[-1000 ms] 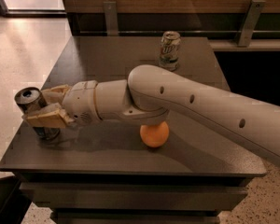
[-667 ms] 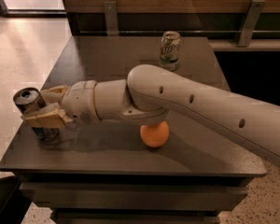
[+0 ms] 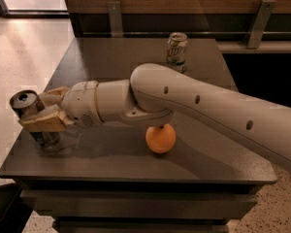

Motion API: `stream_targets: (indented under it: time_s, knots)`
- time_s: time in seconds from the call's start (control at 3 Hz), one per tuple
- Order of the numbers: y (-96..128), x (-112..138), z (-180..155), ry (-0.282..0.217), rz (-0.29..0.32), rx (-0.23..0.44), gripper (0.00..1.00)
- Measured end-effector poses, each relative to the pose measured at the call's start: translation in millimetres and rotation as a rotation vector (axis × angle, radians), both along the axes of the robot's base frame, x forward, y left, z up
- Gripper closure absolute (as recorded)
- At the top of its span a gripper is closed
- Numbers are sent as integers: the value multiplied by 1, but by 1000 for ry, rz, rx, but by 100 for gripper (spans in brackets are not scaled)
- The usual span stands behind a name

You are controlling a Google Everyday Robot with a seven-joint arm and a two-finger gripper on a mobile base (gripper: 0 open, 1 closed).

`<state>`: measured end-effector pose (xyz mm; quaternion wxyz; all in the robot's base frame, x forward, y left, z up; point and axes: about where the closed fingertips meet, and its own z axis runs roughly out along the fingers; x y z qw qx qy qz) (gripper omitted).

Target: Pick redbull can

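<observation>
The redbull can (image 3: 24,102), slim with a dark shiny top and pull tab, stands tilted at the near left corner of the dark table (image 3: 111,62). My gripper (image 3: 35,110) reaches in from the right. Its tan fingers (image 3: 42,121) sit on both sides of the can's upper body and are closed on it. The can's lower part (image 3: 46,139) shows below the fingers, close to the table top. I cannot tell whether the base still touches the table.
A shorter white-and-green soda can (image 3: 177,50) stands at the back of the table. An orange (image 3: 160,138) lies under my forearm near the front. The table's left edge is right beside the held can, with floor (image 3: 24,57) beyond it. A wall rail runs behind.
The gripper and the can have shifted slightly left towards the table edge. The soda can and the orange have not moved.
</observation>
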<state>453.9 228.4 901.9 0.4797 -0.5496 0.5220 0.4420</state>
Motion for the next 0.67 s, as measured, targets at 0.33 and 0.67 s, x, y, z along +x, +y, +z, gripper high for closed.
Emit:
stream_targets:
  time_s: [0.33, 0.67]
  knots:
    - [1, 7, 15, -31, 26, 20, 100]
    - [-4, 13, 38, -81, 40, 53, 100]
